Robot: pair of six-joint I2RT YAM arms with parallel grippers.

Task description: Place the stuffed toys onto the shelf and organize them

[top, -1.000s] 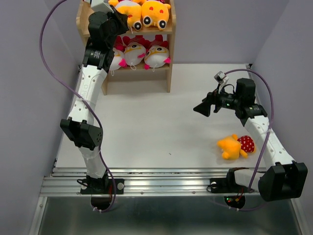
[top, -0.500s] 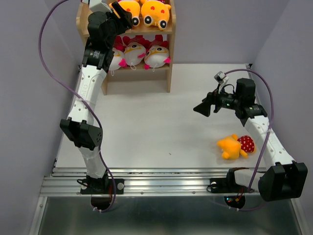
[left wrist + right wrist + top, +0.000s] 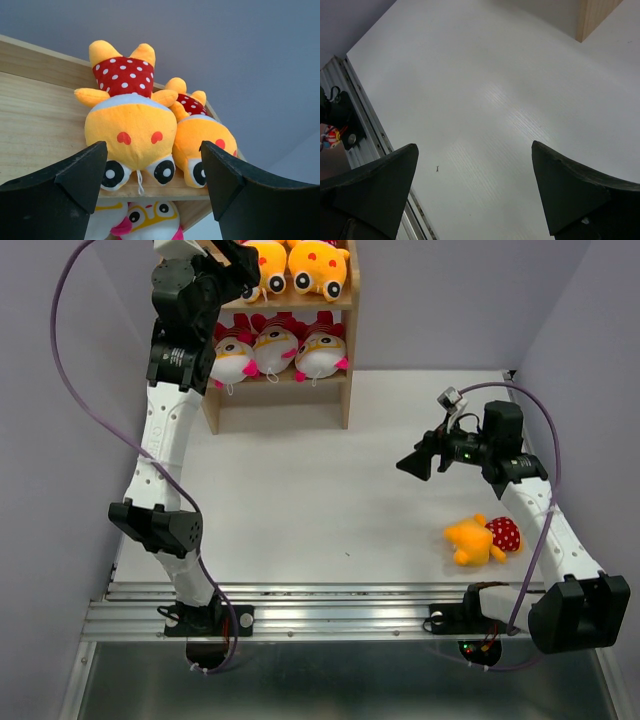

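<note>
**Five toys shelved, one loose on the counter**

The shelf [image 3: 350, 340] stands at the far edge of the counter [image 3: 300, 490], with open surface in front of it and to its right. Three white-faced toys [image 3: 275, 348] fill its lower tier. Two orange toys [image 3: 318, 268] lie head-forward on its upper tier, with bare wood to their left. The left arm reaches tall at the shelf's left front. The left pincer [image 3: 235, 260] is spread wide and empty, just before the upper tier. The right arm is bent, well right of the shelf. The right pincer [image 3: 410, 464] is released above bare counter. The loose orange toy [image 3: 482, 538] lies well right of the shelf, toward the near edge.
</note>
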